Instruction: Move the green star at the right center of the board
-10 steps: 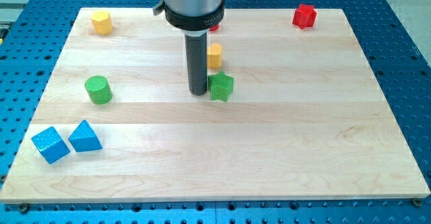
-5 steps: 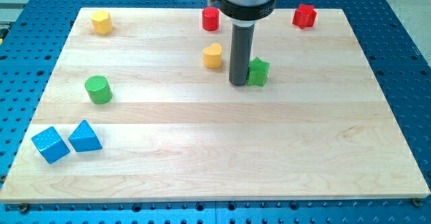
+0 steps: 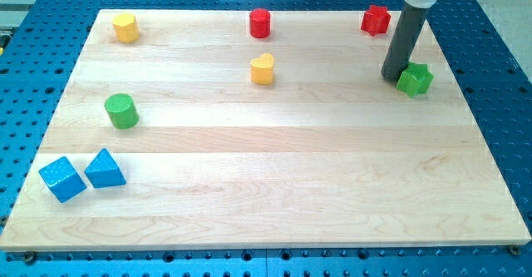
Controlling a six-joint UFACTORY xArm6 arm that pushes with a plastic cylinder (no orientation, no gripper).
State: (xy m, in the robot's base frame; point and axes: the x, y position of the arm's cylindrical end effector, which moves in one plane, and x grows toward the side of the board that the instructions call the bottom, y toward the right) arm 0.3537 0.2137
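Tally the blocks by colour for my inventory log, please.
Yellow: 2, a block and a heart
Red: 2, a cylinder and a block
Green: 2, a cylinder and the star, with my tip against its left side
Blue: 2, a cube and a wedge
Total: 8

My tip (image 3: 393, 79) is now far over at the view's right, up from mid-board. Green star (image 3: 415, 79) has gone with it, from beside the yellow heart (image 3: 263, 69) to near the board's (image 3: 266, 194) right edge, touching the tip's right side.
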